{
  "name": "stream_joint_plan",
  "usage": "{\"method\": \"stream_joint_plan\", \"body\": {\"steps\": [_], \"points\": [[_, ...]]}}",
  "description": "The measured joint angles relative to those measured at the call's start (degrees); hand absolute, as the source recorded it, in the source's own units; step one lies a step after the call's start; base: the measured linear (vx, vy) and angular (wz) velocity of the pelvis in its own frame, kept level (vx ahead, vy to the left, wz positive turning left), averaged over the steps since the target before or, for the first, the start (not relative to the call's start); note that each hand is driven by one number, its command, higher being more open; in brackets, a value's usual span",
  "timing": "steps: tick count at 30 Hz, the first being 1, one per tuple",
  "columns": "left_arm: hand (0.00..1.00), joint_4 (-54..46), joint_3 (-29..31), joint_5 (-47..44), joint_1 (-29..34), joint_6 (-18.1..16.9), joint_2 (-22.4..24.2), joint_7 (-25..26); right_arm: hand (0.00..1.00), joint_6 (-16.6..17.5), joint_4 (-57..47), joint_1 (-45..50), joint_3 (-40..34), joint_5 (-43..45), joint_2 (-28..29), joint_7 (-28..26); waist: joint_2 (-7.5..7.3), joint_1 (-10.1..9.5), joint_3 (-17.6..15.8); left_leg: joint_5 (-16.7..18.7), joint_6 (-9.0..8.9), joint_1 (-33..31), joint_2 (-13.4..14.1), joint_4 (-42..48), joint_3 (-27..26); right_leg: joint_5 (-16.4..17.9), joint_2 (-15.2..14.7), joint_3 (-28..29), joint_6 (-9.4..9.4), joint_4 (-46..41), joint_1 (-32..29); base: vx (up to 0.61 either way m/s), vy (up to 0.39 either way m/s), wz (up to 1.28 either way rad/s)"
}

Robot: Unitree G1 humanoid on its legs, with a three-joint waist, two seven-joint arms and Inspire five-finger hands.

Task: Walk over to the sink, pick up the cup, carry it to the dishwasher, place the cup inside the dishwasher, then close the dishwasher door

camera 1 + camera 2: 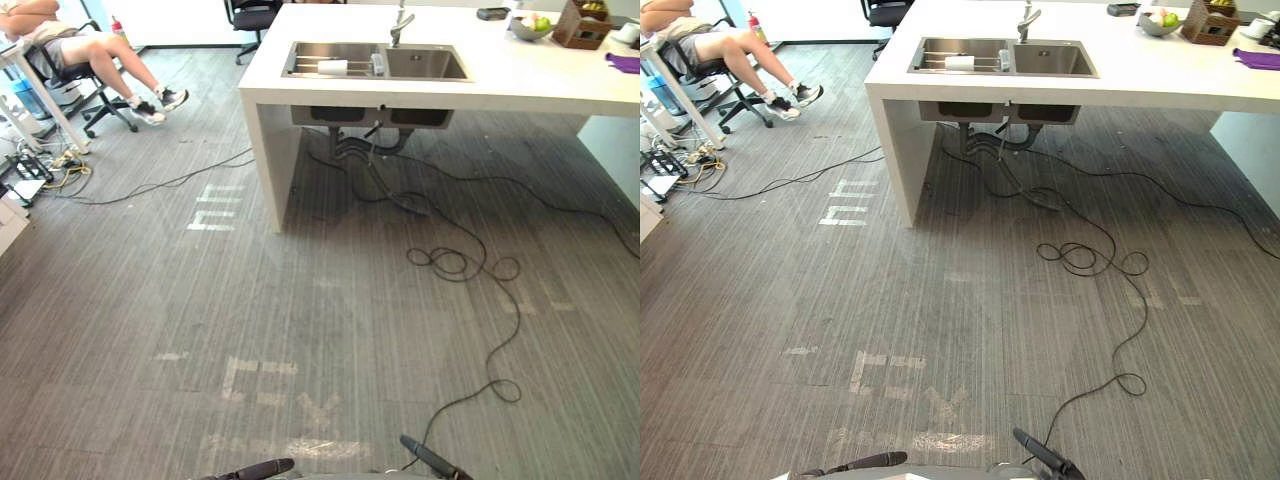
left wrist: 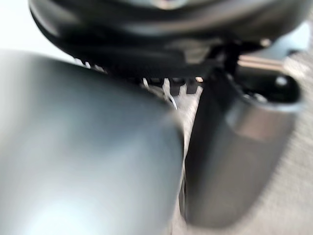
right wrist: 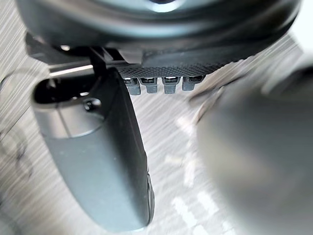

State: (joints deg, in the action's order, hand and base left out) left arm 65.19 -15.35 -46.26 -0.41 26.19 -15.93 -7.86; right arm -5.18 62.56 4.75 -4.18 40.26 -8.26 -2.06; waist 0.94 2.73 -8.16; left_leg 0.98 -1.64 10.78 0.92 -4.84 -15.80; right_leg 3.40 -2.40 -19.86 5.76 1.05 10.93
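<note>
While the sink (image 1: 425, 65) lies well ahead, what seems the cup (image 1: 332, 67) rests in its left basin, so every step is yet to do. Left hand (image 1: 250, 469) and right hand (image 1: 430, 460) hang low; open or curled, I cannot tell.

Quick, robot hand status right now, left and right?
Left robot hand: open, holding nothing.
Right robot hand: open, holding nothing.
</note>
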Motion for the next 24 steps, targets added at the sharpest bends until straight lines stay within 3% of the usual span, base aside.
{"method": "stream_joint_plan", "body": {"steps": [3,5,9,13,18,24], "points": [[1.00,0.0,-1.5,-4.9,-0.3,0.6,-1.0,0.6,1.00,1.3,-0.9,-2.5,-0.1,1.8,1.5,-0.5,-0.11,-0.13,-0.3,0.0,-0.12,-0.1,-0.3,0.0,1.3,0.5,-0.5,-1.6,0.78,-1.0,0.2,0.03,0.009,0.33],[1.00,0.0,-2.7,-5.0,-0.3,-0.7,-0.8,0.8,1.00,1.8,-1.7,-3.5,-0.4,2.8,2.2,-1.2,-0.19,-0.15,-0.4,0.1,-0.29,-0.1,-0.5,0.0,1.3,0.6,-0.9,-2.3,0.93,-1.6,0.2,0.01,0.035,0.16],[1.00,-0.2,-3.1,-1.9,-0.3,-7.1,0.8,2.8,1.00,2.1,-2.8,-4.1,-0.5,2.9,3.2,-2.2,-0.61,-0.19,-0.7,0.4,-0.77,0.0,-1.2,0.0,1.2,0.6,-1.8,-2.5,0.92,-2.0,0.1,0.02,0.040,0.03],[1.00,-6.7,-3.1,7.2,-1.3,-16.6,3.3,9.3,1.00,2.2,-5.5,-2.5,0.0,-1.7,3.5,-2.6,-1.72,-0.19,-1.3,0.6,-1.05,0.0,-2.1,0.1,1.1,0.6,-2.9,-2.6,0.91,-2.6,0.0,0.00,0.016,0.01],[1.00,-11.8,-3.1,17.6,-3.9,-20.5,5.8,16.1,1.00,1.9,-7.4,-1.7,2.6,-11.6,3.0,-3.4,-2.25,0.17,-1.2,0.8,-1.33,0.3,-2.2,0.4,1.0,0.6,-3.2,-2.4,0.88,-3.7,-0.1,0.00,-0.002,-0.01],[1.00,-13.6,-2.8,28.0,-3.4,-20.8,5.8,22.1,1.00,-0.7,-8.6,-1.8,4.8,-19.2,2.2,-3.5,-2.30,0.34,-1.1,0.8,-1.32,0.4,-2.1,1.0,0.7,0.6,-3.3,-2.0,0.77,-3.9,0.0,0.00,-0.009,-0.01]]}}
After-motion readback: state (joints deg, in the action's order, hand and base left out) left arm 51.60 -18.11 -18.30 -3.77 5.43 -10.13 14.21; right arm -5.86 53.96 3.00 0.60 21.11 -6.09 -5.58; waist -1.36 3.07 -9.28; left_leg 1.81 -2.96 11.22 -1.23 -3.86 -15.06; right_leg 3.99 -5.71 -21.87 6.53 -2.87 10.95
